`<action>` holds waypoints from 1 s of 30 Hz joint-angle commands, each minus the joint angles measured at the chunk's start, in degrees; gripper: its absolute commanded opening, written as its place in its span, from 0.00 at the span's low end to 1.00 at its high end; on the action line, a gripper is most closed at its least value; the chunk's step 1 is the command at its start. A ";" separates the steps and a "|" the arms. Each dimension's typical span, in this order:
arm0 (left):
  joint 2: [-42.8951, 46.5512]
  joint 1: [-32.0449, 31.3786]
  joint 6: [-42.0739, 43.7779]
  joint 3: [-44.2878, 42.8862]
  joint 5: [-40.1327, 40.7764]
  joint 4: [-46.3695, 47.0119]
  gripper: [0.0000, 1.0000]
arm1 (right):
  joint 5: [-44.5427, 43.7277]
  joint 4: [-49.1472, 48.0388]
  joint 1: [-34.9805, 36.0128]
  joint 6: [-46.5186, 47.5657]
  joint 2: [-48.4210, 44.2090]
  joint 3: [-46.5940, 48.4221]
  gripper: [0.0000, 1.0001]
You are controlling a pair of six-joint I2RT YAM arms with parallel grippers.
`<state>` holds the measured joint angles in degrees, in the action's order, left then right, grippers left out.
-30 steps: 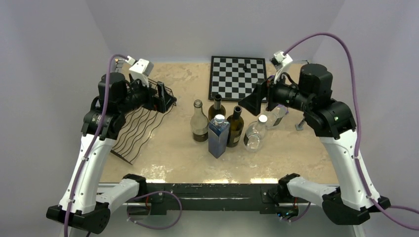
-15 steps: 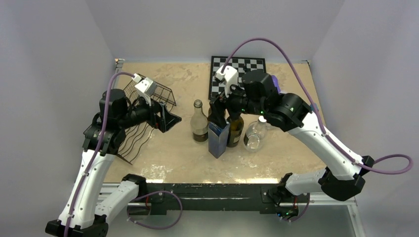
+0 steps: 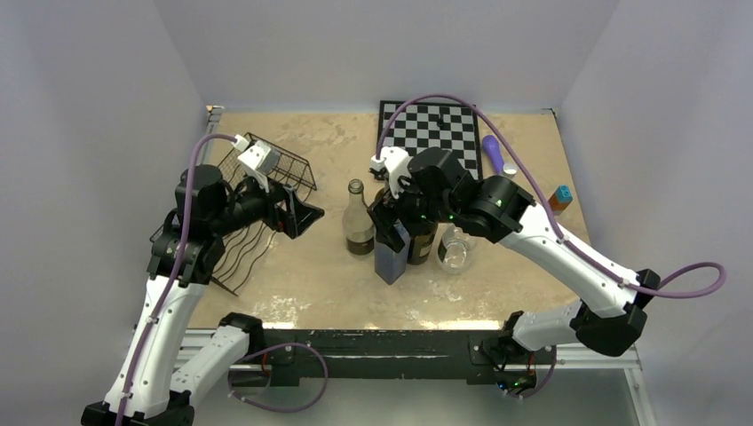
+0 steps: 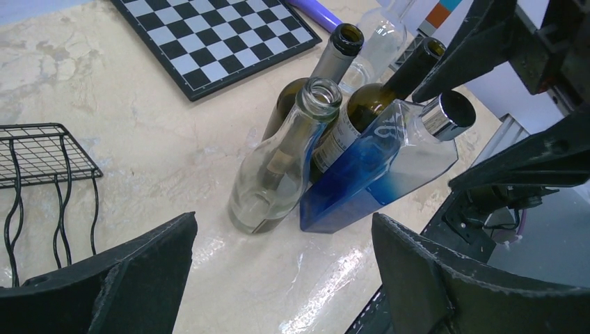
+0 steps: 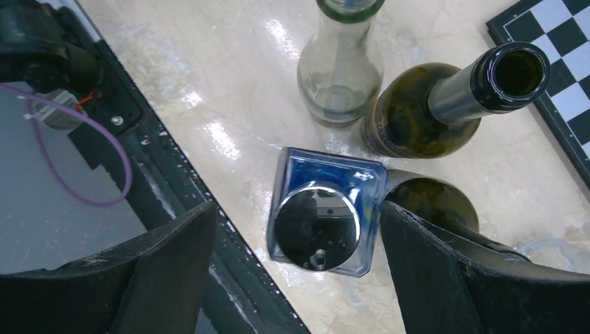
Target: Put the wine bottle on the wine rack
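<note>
The black wire wine rack [image 3: 257, 209] lies at the table's left; its mesh end also shows in the left wrist view [image 4: 42, 160]. Two dark green wine bottles [image 3: 424, 232] [image 5: 445, 104] stand upright mid-table, clustered with a clear glass bottle [image 3: 358, 222] [image 4: 278, 174] and a blue square bottle with a silver cap [image 3: 392, 256] [image 5: 323, 223]. My right gripper [image 3: 388, 216] [image 5: 298, 229] is open and hovers over the cluster, its jaws straddling the blue bottle's cap. My left gripper [image 3: 304, 217] [image 4: 284, 229] is open and empty, just right of the rack, facing the bottles.
A chessboard [image 3: 431, 133] with one dark piece lies at the back. A clear plastic bottle [image 3: 455, 250] stands right of the cluster. A purple object [image 3: 491, 153] and a small orange-blue item [image 3: 560, 197] lie at the right. The black front rail [image 5: 139, 132] is close.
My right arm has swung from the back right to above the bottle cluster and dropped lower. My left gripper has moved slightly toward the front of the table.
</note>
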<state>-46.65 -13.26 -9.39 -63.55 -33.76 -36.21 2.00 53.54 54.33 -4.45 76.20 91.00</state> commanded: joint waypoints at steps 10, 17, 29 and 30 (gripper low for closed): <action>3.65 -0.19 -0.63 1.94 3.05 5.11 0.99 | -7.31 -1.83 2.31 -5.25 2.11 -6.12 0.82; 4.25 -0.19 -1.37 1.99 3.88 4.80 0.98 | -13.17 -6.97 2.36 -5.93 0.03 -10.19 0.54; 12.14 -0.14 -5.41 9.69 8.36 12.76 0.97 | -11.41 -15.83 2.52 -5.04 -8.16 -17.46 0.90; 12.26 -0.13 -5.34 9.74 8.58 12.68 0.97 | -11.38 -17.21 2.46 -5.08 -8.91 -18.41 0.92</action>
<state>-34.85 -13.26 -13.96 -54.46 -26.50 -27.29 -8.23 45.71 56.62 -9.56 72.31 75.00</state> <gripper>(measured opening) 0.972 0.882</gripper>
